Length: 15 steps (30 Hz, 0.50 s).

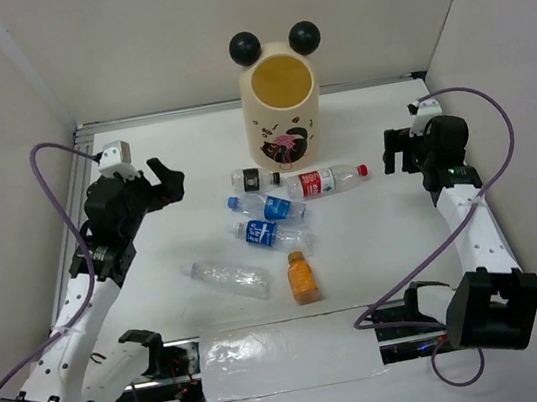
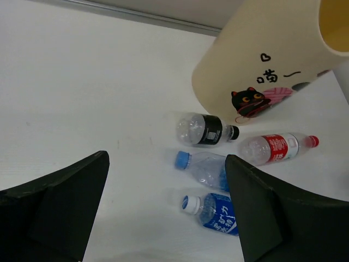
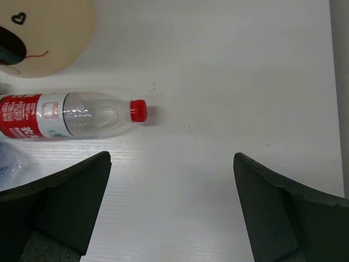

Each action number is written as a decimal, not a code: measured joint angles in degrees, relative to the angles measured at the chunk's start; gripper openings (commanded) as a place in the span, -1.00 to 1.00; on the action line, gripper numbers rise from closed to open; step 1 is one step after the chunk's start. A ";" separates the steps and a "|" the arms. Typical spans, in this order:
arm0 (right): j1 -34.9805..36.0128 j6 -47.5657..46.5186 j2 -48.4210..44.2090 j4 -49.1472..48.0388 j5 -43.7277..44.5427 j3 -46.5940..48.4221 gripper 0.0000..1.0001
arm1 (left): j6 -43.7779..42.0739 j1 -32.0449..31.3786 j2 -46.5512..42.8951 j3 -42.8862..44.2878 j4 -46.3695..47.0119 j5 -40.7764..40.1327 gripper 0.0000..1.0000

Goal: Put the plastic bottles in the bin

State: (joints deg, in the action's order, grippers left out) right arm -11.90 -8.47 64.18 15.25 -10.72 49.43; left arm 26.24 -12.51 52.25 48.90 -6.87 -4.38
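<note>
The cream bin (image 1: 285,113) with two black ball ears stands upright at the back centre; it also shows in the left wrist view (image 2: 256,60). Six bottles lie on the table in front of it: black-label (image 1: 254,179), red-label (image 1: 324,181), two blue-label (image 1: 267,206) (image 1: 269,233), plain clear (image 1: 228,279), short orange (image 1: 302,278). My left gripper (image 1: 167,184) is open and empty, left of the bottles (image 2: 210,210). My right gripper (image 1: 395,152) is open and empty, right of the red-label bottle (image 3: 71,115).
White walls close in the table on the left, back and right. A metal rail runs along the back edge (image 1: 175,114). A clear plastic sheet (image 1: 292,357) lies at the near edge between the arm bases.
</note>
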 measured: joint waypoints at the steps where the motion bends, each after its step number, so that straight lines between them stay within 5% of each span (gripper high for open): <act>1: 0.00 -0.42 -0.76 0.15 -0.70 0.00 1.00 | 0.09 0.00 0.09 0.66 -0.22 1.36 1.00; 5: 0.00 -2.80 -2.08 0.79 -4.48 0.00 1.00 | 0.70 0.00 2.54 0.87 -3.54 5.64 1.00; 7: 0.00 -5.27 -2.14 1.60 -7.04 0.00 1.00 | 0.87 0.00 3.43 -0.09 -5.07 7.76 0.68; 8: 0.00 -6.95 -2.16 2.21 -8.98 -0.02 0.66 | 0.96 0.00 3.52 -0.76 -5.92 8.92 0.36; 9: 0.00 -9.20 -2.19 2.91 -10.82 -0.02 0.41 | 1.16 0.00 3.52 -1.40 -6.56 10.10 -0.56; 10: 0.00 -12.66 -2.23 4.31 -15.10 -0.02 -0.08 | 1.49 0.00 3.52 -1.90 -6.93 11.28 -1.00; 12: -0.02 -18.58 -2.25 6.12 -19.82 -0.02 -0.12 | 0.57 -0.04 3.52 -2.89 -7.02 13.88 -1.00; 13: -0.02 -23.52 -2.25 7.45 -22.93 -0.02 -0.03 | 0.81 -0.22 3.54 -3.23 -7.02 14.86 -0.73; 14: -0.02 -28.57 -2.25 8.98 -26.03 -0.07 0.57 | 0.76 -0.50 3.65 -3.43 -7.10 15.63 -0.31; 15: -0.02 -33.92 -2.25 10.49 -29.31 -0.17 0.83 | 0.55 -0.98 4.02 -3.48 -7.02 16.37 0.13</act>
State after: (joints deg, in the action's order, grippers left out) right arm -11.92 -42.39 61.93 25.74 -40.03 49.25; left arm 26.79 -13.50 56.27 45.43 -13.89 11.99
